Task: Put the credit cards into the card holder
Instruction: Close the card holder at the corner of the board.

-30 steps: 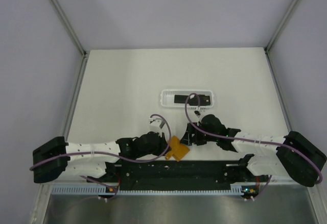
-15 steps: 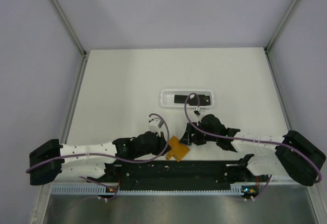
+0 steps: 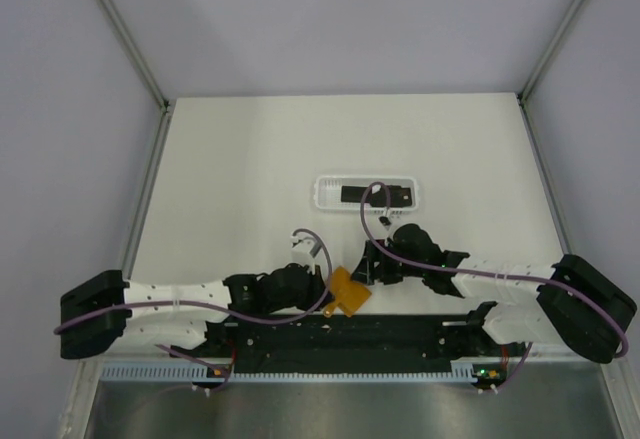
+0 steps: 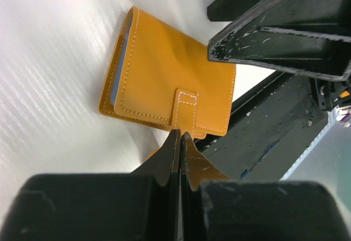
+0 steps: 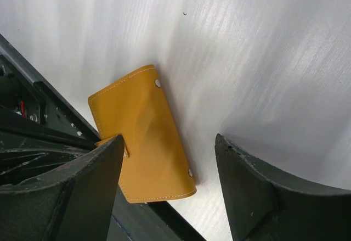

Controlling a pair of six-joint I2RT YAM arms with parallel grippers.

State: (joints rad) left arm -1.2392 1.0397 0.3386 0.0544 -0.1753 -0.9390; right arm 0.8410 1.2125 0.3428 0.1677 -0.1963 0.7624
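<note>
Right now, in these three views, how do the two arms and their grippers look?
The left arm and the right arm each have a white tube with small holes, black joint housings and a looping purple cable. The left gripper and right gripper are black, with flat tapering fingers, scuffed pale at the edges.

- We saw bright, even light; the white table [image 3: 250, 159] carried mild glare.
- We found the right gripper [image 5: 169, 142] blurred up close, with a soft shadow beside the card holder [image 5: 145, 136].
</note>
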